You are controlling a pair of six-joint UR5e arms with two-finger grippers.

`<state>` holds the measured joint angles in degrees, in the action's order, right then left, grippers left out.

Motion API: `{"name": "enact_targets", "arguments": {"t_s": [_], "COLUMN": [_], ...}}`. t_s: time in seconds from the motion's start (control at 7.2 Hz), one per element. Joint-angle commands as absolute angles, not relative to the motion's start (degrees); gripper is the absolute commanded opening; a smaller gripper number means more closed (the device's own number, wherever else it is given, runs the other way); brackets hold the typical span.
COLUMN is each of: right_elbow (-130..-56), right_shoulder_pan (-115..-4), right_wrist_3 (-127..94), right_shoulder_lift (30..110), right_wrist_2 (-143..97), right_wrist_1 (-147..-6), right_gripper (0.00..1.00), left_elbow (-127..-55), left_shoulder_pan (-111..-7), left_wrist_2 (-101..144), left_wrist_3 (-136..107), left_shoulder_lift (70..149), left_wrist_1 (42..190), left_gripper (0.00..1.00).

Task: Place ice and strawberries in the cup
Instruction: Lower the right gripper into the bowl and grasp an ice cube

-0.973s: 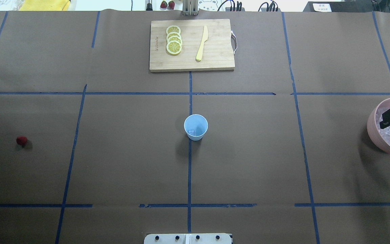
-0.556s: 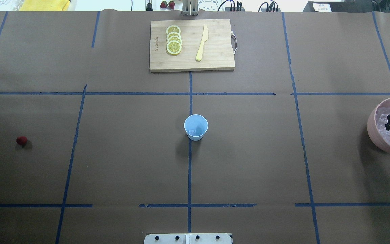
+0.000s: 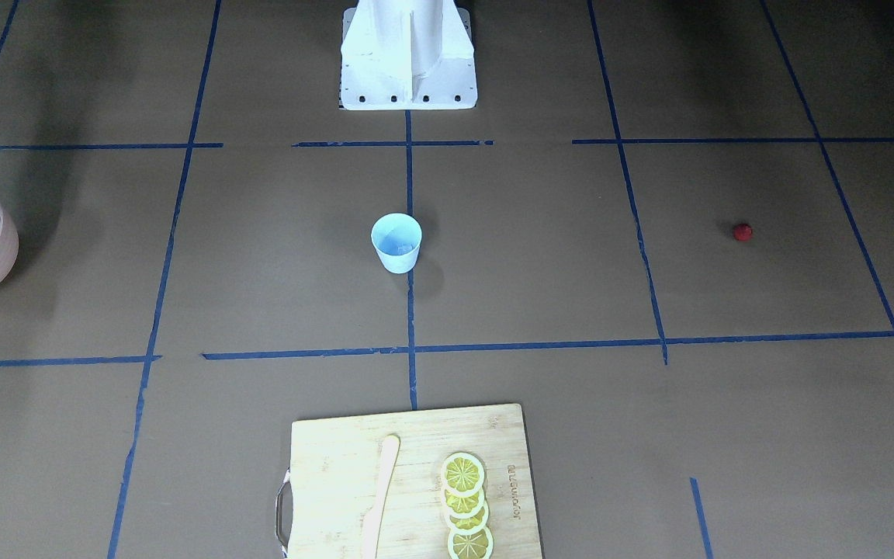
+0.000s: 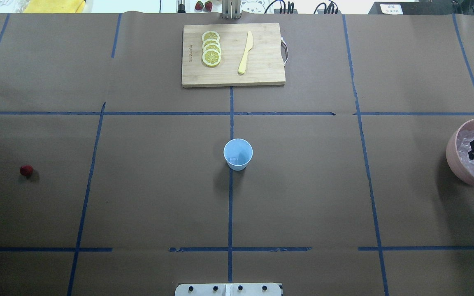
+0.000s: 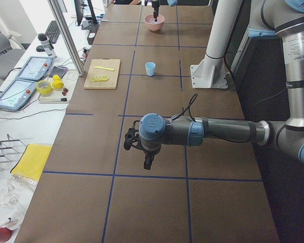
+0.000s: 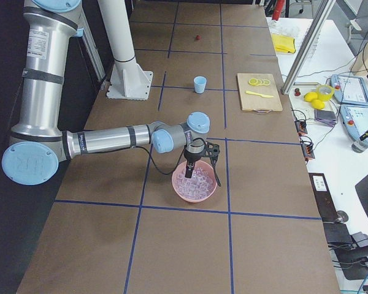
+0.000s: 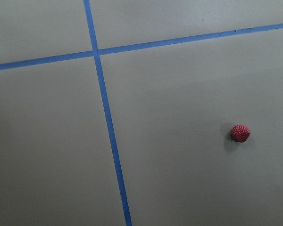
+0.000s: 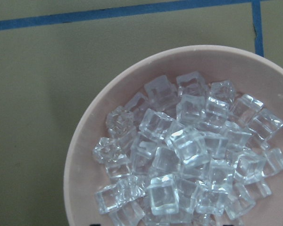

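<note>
brown table: glassy ice fills pink bowl

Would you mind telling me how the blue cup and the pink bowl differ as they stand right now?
The cup is pale blue, narrow and tapered; the bowl is pink, round and clearly wider. The bowl is heaped with ice, while the cup looks nearly empty. The cup stands centrally on a blue tape line; the bowl sits far to the robot's right. Both stand upright, mouths open upward.
</note>
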<state>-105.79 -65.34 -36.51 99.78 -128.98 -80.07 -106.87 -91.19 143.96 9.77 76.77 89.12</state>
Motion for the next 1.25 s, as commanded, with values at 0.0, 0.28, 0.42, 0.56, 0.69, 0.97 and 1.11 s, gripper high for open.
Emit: {"name": "enact_targets", "arguments": {"t_s": [0.0,0.28,0.42,0.56,0.69,0.97,1.11], "right_elbow": [-104.42,-102.32,-102.13,-101.78,-101.60,-101.25,-101.25], "right_shoulder_pan": [-65.30,-65.30,-65.30,-65.22,-65.13,-64.95,-64.95], "right_wrist_3": [-35.07,-35.33,-35.33,-35.33,-35.25,-35.33,-35.33], "right_shoulder_lift": [99.67,97.40,97.21,97.21,97.21,97.21,97.21], "right_wrist_2": [-128.85,-128.85,-128.85,-128.76,-128.76,-128.67,-128.67], "right_wrist_1": [-80.07,-80.07,-80.07,-80.07,-79.98,-79.98,-79.98], "right_gripper": [0.89,0.90,0.89,0.89,0.86,0.82,0.76], "left_elbow": [-106.88,-106.96,-107.22,-107.31,-107.31,-107.31,-107.31], "left_shoulder_pan": [-91.14,-91.23,-91.14,-91.14,-91.23,-91.14,-91.14], "left_wrist_2": [143.96,144.05,144.05,143.97,143.96,143.96,144.05], "left_wrist_3": [9.67,9.67,9.58,9.58,9.58,9.58,9.58], "left_shoulder_lift": [76.73,76.73,76.73,76.73,76.73,76.73,76.73], "left_wrist_1": [89.21,89.21,89.21,89.21,89.21,89.21,89.21], "left_gripper": [1.00,1.00,1.00,1.00,1.00,1.00,1.00]}}
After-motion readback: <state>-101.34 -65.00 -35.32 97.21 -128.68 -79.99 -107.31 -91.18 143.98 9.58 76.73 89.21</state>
